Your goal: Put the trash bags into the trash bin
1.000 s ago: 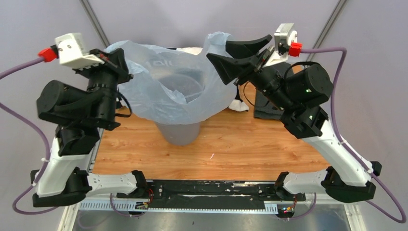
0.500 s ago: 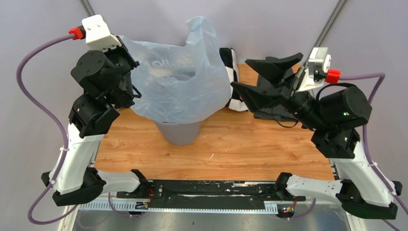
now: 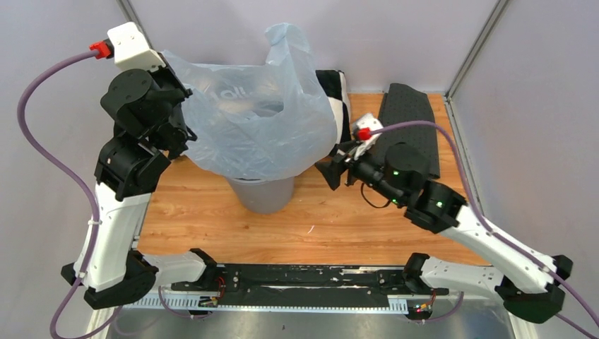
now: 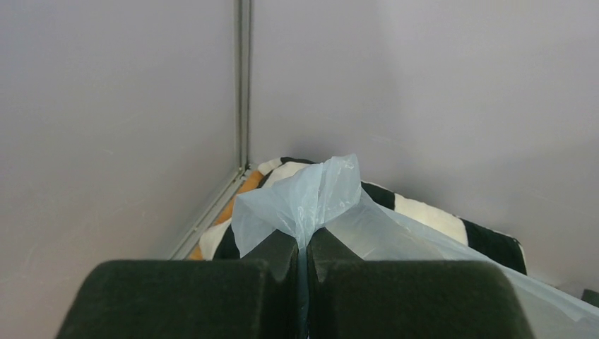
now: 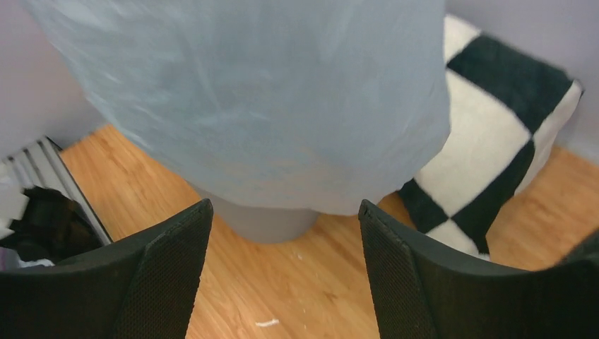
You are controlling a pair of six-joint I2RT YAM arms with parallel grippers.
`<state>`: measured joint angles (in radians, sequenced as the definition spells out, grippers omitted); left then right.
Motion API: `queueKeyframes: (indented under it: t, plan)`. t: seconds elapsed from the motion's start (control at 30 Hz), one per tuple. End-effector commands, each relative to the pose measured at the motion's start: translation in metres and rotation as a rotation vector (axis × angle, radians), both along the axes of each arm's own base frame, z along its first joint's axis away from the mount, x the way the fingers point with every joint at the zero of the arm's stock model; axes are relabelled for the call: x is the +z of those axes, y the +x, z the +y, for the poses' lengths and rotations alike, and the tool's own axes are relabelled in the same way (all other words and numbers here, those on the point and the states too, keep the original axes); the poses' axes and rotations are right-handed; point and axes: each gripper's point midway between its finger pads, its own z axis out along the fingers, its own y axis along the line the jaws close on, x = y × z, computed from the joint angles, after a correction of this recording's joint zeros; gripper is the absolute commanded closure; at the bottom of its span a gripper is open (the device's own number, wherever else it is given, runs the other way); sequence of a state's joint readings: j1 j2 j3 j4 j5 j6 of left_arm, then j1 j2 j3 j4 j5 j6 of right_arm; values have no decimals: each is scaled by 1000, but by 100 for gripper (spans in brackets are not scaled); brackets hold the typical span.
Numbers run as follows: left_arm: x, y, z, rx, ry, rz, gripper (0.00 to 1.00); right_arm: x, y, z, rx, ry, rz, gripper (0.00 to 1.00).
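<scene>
The pale blue-grey trash bag (image 3: 261, 134) is draped over the top of the grey trash bin (image 3: 263, 194), whose lower body shows below it. My left gripper (image 3: 185, 95) is shut on the bag's left edge and holds it up; in the left wrist view the bunched plastic (image 4: 311, 201) sticks out between the closed fingers. My right gripper (image 3: 332, 169) is open and empty, low beside the bag's right side. In the right wrist view the bag (image 5: 268, 106) hangs ahead over the bin (image 5: 265, 220), between the spread fingers (image 5: 169, 268).
A black-and-white checkered pillow (image 3: 337, 106) lies behind the bin, also in the right wrist view (image 5: 487, 141). A dark grey textured mat (image 3: 410, 123) lies at the back right. Grey walls close the back and sides. The wooden table (image 3: 318, 226) is bare in front.
My right gripper has let go of the bag's right edge, opened, and swung down to beside the bin. The bag's right side dropped over the bin. The left arm lowered slightly.
</scene>
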<state>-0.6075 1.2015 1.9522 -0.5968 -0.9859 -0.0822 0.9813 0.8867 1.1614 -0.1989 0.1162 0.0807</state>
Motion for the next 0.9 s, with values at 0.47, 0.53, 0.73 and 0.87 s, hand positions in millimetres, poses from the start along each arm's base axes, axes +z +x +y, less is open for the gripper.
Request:
queueKeyframes:
  t: [0.47, 0.53, 0.73, 0.87]
  plan:
    - [-25, 8, 0, -28, -1, 45, 100, -37, 52, 36, 96, 168, 67, 26]
    - [-24, 8, -2, -37, -5, 42, 100, -31, 54, 42, 114, 173, 63, 31]
    - [-22, 6, -4, -63, -17, 31, 100, -8, 57, 67, 190, 192, 60, 69]
    - [-23, 4, -8, -94, -30, 26, 100, 1, 53, 91, 238, 168, 53, 84]
